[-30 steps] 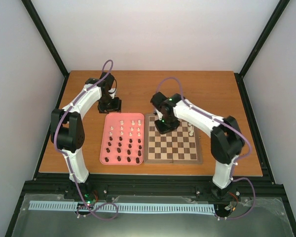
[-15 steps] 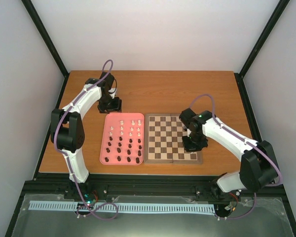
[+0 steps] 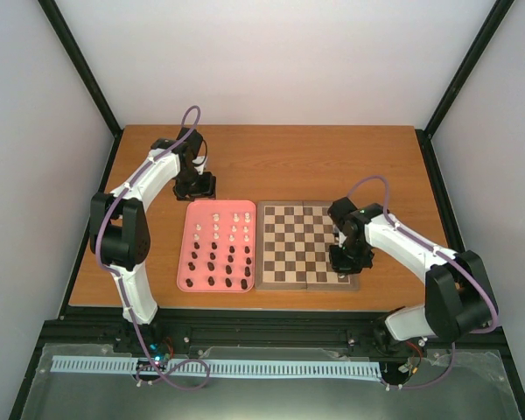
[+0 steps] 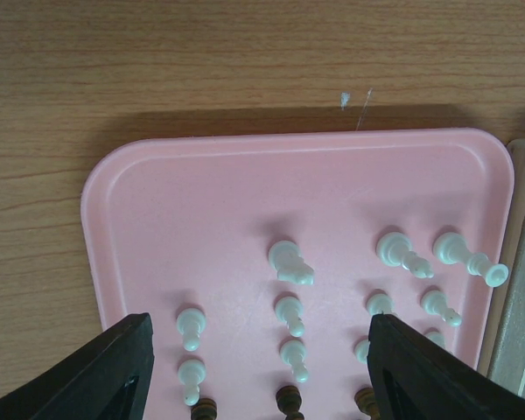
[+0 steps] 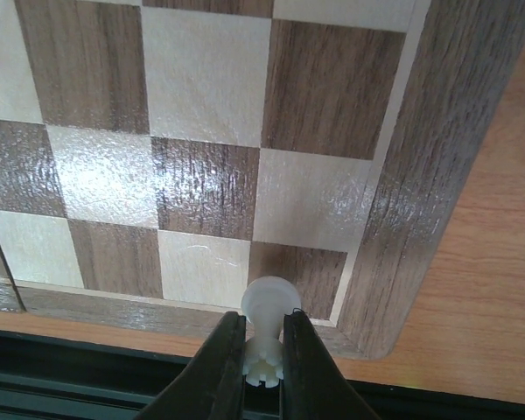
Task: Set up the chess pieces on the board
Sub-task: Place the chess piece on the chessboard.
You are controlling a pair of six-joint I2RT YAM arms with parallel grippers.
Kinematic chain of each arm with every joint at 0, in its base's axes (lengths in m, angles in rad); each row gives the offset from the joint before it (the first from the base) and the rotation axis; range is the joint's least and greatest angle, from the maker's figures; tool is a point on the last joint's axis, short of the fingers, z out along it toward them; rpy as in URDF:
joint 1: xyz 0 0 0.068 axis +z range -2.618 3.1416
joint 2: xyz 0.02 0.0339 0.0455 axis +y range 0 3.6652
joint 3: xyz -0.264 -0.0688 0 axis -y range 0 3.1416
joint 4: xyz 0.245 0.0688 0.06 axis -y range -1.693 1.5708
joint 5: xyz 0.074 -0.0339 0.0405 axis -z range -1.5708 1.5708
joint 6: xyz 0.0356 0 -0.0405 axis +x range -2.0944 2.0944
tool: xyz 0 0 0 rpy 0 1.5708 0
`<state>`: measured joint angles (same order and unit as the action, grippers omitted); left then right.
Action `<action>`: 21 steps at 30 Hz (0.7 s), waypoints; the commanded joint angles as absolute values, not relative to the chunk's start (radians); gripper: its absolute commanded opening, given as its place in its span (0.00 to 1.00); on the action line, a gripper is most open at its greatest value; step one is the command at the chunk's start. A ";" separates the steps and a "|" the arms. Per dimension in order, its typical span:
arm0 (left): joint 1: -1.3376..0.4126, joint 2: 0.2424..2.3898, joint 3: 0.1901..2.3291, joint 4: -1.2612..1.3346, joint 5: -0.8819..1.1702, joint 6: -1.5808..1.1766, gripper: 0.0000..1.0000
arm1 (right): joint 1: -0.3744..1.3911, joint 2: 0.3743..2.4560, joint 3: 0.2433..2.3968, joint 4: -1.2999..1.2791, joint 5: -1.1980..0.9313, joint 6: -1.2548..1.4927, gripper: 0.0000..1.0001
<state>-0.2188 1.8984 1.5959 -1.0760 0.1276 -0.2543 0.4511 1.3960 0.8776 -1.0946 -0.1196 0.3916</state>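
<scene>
An orange-brown wooden table (image 3: 271,162) with fine grain sits inside a white enclosure. Plain matte panels form the back wall (image 3: 280,61), left wall (image 3: 26,175) and right wall (image 3: 503,192), joined by black corner posts (image 3: 79,66). Black slotted rails (image 3: 271,328) run along the table's near edge. Below lies a grey sheet (image 3: 271,398), probably metal, crossed by a pale blue slotted strip (image 3: 289,370). The light is soft and even.
</scene>
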 commanded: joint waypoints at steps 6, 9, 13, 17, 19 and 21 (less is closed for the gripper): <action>-0.208 1.922 1.608 -1.069 0.143 -0.259 0.76 | 0.423 1.400 0.853 -1.088 -0.090 0.381 0.03; -0.207 1.922 1.606 -1.067 0.144 -0.258 0.75 | 0.419 1.412 0.853 -1.084 -0.085 0.372 0.03; -0.207 1.921 1.606 -1.069 0.140 -0.258 0.76 | 0.419 1.428 0.855 -1.076 -0.091 0.367 0.04; -0.207 1.920 1.605 -1.069 0.136 -0.257 0.76 | 0.418 1.441 0.853 -1.071 -0.097 0.364 0.05; -0.207 1.921 1.605 -1.070 0.138 -0.256 0.76 | 0.419 1.443 0.851 -1.071 -0.099 0.364 0.06; -0.207 1.922 1.607 -1.071 0.137 -0.256 0.76 | 0.419 1.442 0.850 -1.071 -0.099 0.364 0.07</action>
<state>-0.2188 1.9129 1.5959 -1.0733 0.1318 -0.2543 0.4267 1.4277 0.8608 -1.0836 -0.1055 0.3702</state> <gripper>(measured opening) 0.757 0.078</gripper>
